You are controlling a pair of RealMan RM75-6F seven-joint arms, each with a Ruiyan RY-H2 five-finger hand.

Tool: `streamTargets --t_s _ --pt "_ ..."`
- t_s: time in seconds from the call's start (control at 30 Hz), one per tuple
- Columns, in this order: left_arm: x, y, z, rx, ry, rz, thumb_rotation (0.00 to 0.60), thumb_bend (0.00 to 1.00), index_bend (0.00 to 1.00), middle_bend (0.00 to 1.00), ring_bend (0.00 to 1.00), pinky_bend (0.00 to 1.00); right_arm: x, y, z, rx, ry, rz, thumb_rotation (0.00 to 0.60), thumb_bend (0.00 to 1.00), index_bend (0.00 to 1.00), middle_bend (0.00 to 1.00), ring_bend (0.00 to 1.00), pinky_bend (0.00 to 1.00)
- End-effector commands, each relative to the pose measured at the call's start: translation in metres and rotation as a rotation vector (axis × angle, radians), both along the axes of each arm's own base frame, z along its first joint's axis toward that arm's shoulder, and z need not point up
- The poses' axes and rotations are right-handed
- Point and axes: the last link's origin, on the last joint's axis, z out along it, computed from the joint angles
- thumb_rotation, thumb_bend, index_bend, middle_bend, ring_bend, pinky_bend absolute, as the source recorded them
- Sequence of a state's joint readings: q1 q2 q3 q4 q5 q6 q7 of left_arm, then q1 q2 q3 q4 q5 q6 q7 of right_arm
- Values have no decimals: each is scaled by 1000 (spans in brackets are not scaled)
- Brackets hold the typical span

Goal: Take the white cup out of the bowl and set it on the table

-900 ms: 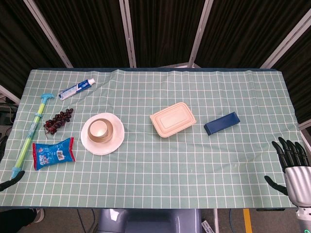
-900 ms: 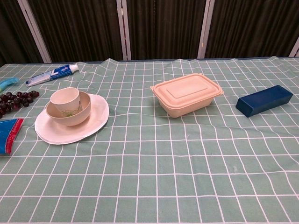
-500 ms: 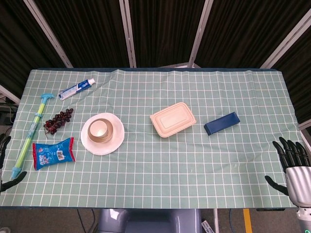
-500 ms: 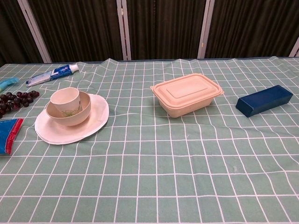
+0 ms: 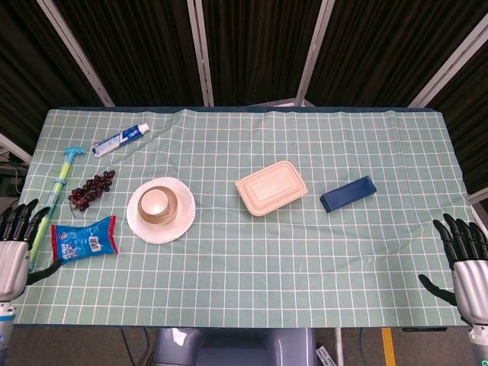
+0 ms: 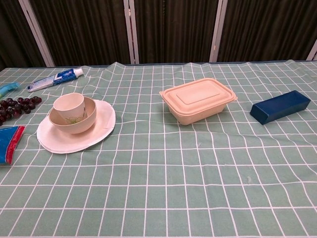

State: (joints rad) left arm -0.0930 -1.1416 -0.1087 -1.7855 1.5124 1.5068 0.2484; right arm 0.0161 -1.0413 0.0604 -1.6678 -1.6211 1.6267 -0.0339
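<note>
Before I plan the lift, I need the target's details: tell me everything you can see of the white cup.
The white cup is a small, round, handleless cup, off-white to cream, smooth like plastic or ceramic. It stands upright, mouth open and apparently empty, inside the tan bowl, sitting toward the bowl's left side with its rim above the bowl's. The bowl rests on a white plate on the left half of the table. Neither hand touches it.

No text, brand or number can be read. The toothpaste tube [image 5: 120, 140] near the desk's far left corner carries blue and white print, too small to make out. The blue snack bag [image 5: 83, 240] at the left edge shows white lettering and a picture panel, also illegible. A small green plant print shows where the cup meets the bowl.
</note>
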Motion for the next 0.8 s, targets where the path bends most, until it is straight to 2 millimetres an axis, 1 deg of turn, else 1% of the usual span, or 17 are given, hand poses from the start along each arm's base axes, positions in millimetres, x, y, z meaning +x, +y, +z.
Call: streamTargets --t_s 0.03,0.27,0.3,0.4,0.6,0.67,0.8 --pt "14 30 -18 -27 23 -36 600 77 301 0 0 0 0 -1 1 0 -5 0 600 42 0 0 0 0" --pt "37 74 -49 -92 59 -55 600 159 426 0 0 0 1 0 3 2 -12 10 600 41 0 0 0 0" --pt "40 82 -55 -102 64 -55 600 166 434 0 0 0 1 0 3 3 -13 8 600 41 0 0 0 0" --pt "45 96 -67 -129 76 -49 600 192 460 0 0 0 0 0 4 1 -18 9 600 42 0 0 0 0" --pt "54 113 -92 -183 115 -40 600 226 497 0 0 0 -1 -1 6 -1 -29 6 600 42 0 0 0 0" --pt "56 118 -98 -189 115 -35 600 248 508 0 0 0 -1 -1 6 0 -31 6 600 41 0 0 0 0" --pt "58 124 -108 -212 106 -19 600 257 514 0 0 0 -1 -1 7 -1 -37 8 600 41 0 0 0 0"
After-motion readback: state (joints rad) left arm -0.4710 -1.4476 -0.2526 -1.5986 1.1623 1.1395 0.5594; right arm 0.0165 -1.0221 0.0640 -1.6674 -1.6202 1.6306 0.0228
